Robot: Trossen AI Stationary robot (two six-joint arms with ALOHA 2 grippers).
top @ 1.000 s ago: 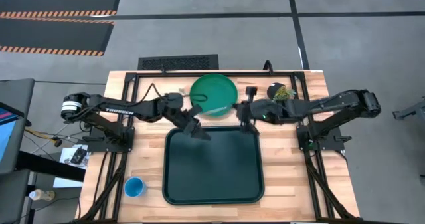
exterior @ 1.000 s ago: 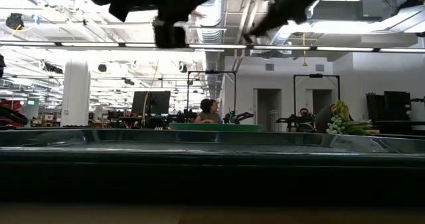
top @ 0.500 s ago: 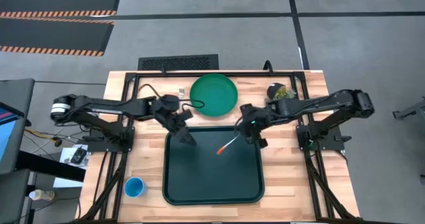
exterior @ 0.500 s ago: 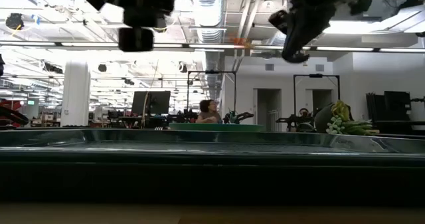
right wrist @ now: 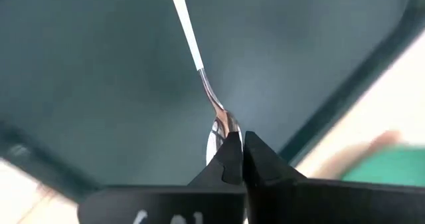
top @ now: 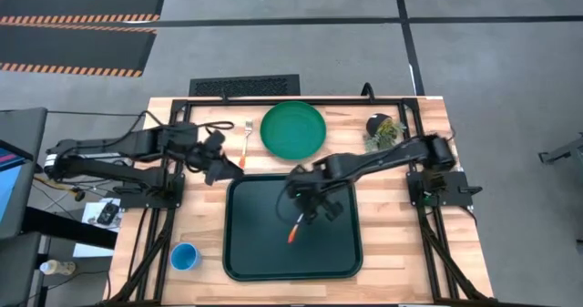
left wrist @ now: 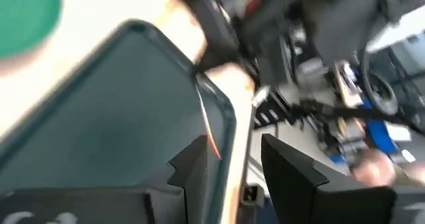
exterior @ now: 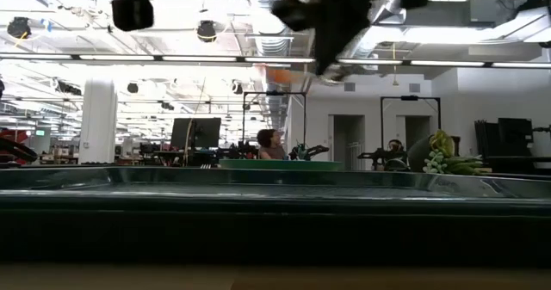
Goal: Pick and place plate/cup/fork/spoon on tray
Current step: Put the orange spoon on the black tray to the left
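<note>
My right gripper [top: 307,210] is over the middle of the dark tray [top: 342,257], shut on the spoon [top: 293,232], whose orange handle points toward the table's near edge. In the low view the gripper [exterior: 327,40] and the handle [exterior: 275,73] are well above the tray. My left gripper [top: 228,168] is open and empty over the table just left of the tray's far left corner. The fork [top: 247,134] lies on the table left of the green plate [top: 293,129], which lies beyond the tray. The blue cup [top: 185,256] stands left of the tray's near corner. My right gripper pinches the spoon at its silver bowl end [right wrist: 222,125] between its two fingertips [right wrist: 232,159]. The fingers come from above, slanting, roughly along the spoon. The handle [right wrist: 186,24] sticks out beyond the fingertips. The spoon is lifted clear of the tray, its handle end lower.
A small dark pot with a green plant [top: 384,129] stands at the table's far right, beside the right arm. The tray's raised rim [left wrist: 222,114] shows close in front of my left gripper. Bare wood lies left and right of the tray.
My right gripper has carried the spoon from the tray's far edge toward the near and left, out over the tray's middle, still clear of it. My left gripper has drawn back toward the table's left edge, off the tray's far left corner.
</note>
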